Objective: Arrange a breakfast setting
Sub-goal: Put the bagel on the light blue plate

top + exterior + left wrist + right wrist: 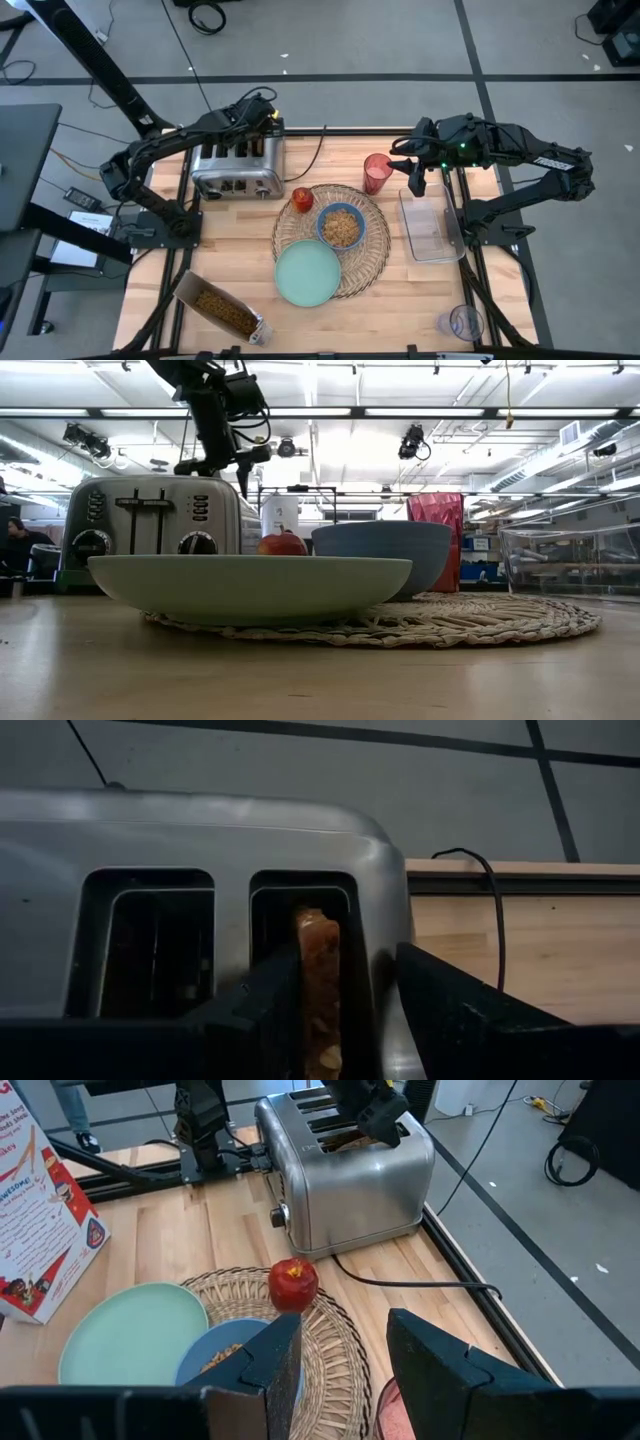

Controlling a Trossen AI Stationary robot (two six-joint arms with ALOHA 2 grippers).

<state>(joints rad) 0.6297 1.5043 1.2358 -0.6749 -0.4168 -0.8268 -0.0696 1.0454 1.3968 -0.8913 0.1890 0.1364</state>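
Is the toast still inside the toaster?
Inside. The brown toast slice sits down in a slot of the silver slotted toaster, with the left claw open around it.

Long bright ceiling lights [300, 412] shone down in the low view, so the room behind looked washed out and the pale green plate [250, 585] up close was soft and a little blurry. From above, the table [230, 270] was evenly lit with only faint shadows. The left wrist view was dim, and the toaster [200, 850] looked dark and grainy.
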